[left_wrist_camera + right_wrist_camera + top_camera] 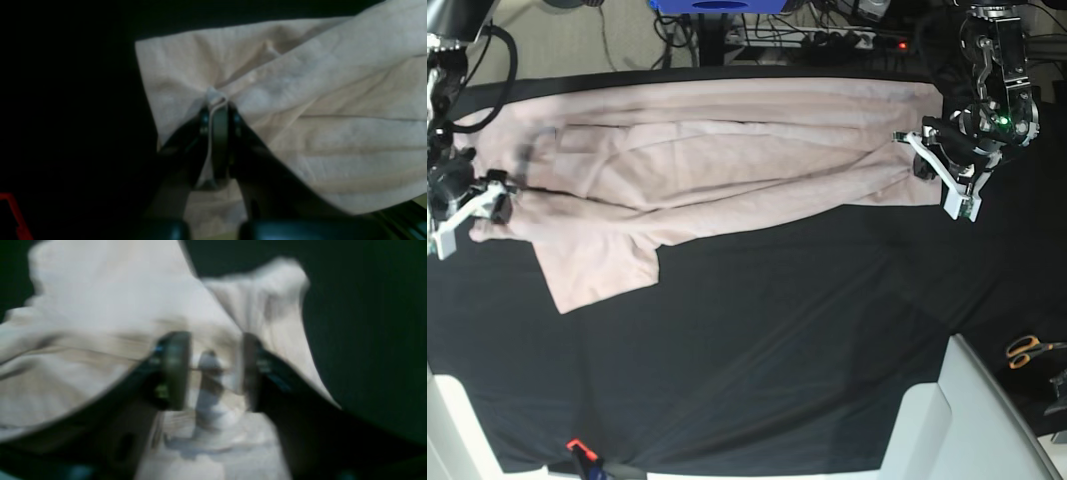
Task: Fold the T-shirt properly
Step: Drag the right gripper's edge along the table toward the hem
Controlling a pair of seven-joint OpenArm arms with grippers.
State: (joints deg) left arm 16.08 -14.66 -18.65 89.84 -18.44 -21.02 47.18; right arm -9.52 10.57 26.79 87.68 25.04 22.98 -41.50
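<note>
The pale pink T-shirt (727, 160) lies along the far side of the black table cloth (777, 340), folded lengthwise, with one sleeve (597, 270) sticking out toward the front. My left gripper (919, 158) is at the shirt's right end. In the left wrist view the left gripper (218, 106) is shut on a pinched ridge of the T-shirt (333, 100). My right gripper (499, 203) is at the shirt's left end. In the blurred right wrist view the right gripper (213, 370) stands with its fingers apart over the T-shirt (100, 306), and a loose ridge of cloth rises between them.
Orange-handled scissors (1027, 350) lie off the cloth at the right. A white panel (947, 420) covers the front right corner. A blue box (717, 5) and cables sit behind the table. A small red object (577, 446) is at the front edge.
</note>
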